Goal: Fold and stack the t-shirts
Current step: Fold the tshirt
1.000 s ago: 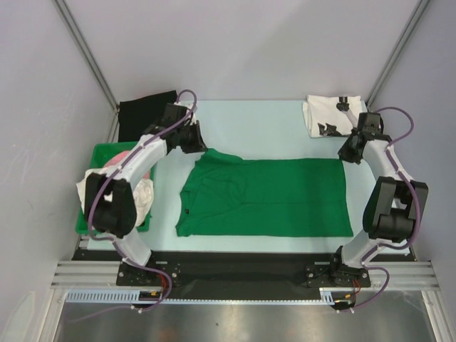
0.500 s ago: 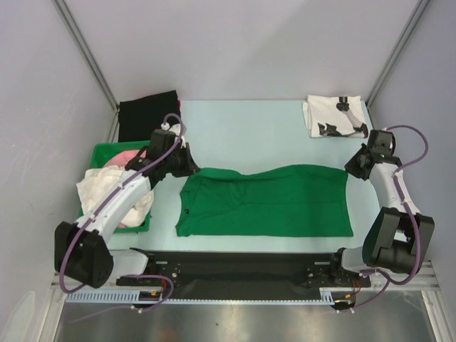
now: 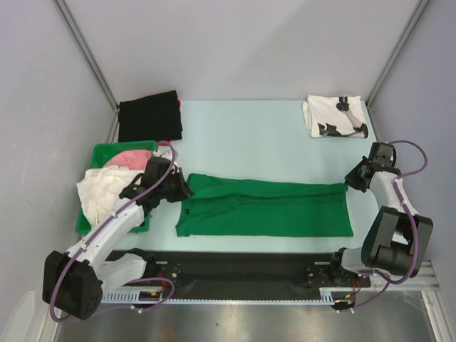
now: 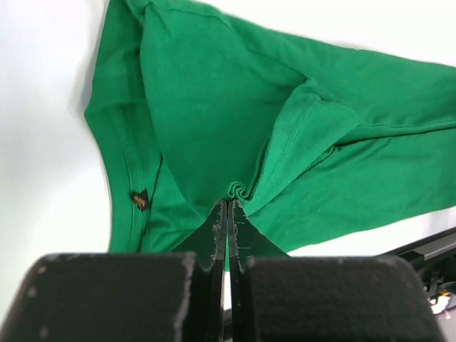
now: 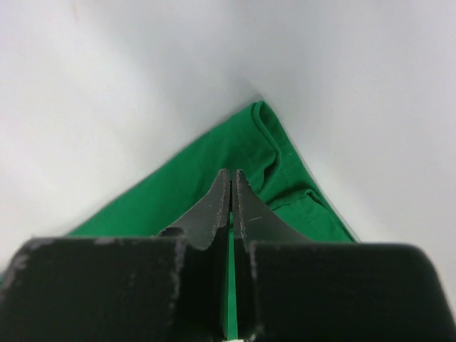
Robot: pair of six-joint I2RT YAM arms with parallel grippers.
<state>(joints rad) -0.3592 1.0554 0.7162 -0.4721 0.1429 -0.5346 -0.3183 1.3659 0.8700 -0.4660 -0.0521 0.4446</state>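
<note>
the green t-shirt (image 3: 263, 210) runs left to right, its far edge pinched at each end by the clenched left gripper (image 3: 183, 191) and right gripper (image 3: 349, 183), near edge lying toward the bases.

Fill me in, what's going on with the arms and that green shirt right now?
Both arms are mid-fold on the green t-shirt. The left gripper is shut on its far left edge and the right gripper is shut on its far right corner, the far part doubled over the near part. The white printed t-shirt lies folded at the far right corner of the table, untouched.
</note>
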